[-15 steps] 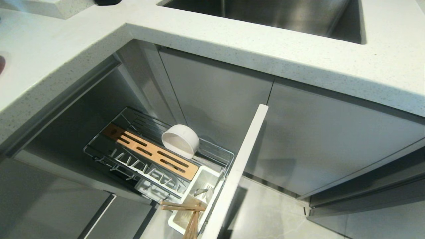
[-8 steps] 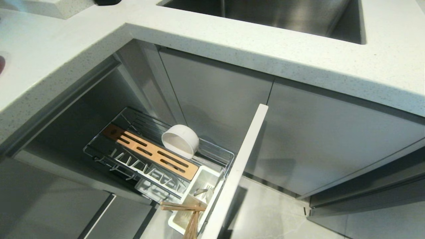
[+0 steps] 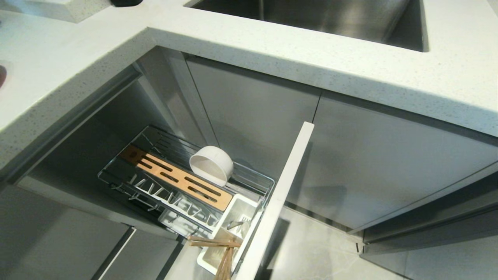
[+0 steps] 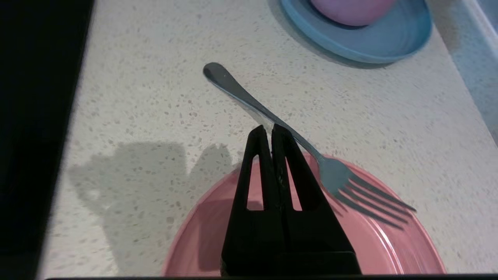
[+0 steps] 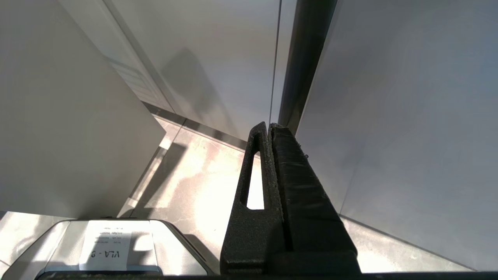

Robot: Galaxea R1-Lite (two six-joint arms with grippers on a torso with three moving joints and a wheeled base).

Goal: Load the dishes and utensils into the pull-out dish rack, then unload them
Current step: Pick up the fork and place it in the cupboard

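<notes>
Left end effector is seen closed and empty above pink plate; fork is propped on its rim. Right end effector is closed, empty.

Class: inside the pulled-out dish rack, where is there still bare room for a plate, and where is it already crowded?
Free: the white prongs and the wooden strip left of the white bowl. Crowded: the caddy by the front panel, holding chopsticks.

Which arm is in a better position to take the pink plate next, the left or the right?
Probably the left. The left gripper is shut directly over the pink plate on the countertop, beside the fork. The right gripper is shut down by the cabinet fronts, with no dishes in its view.
</notes>
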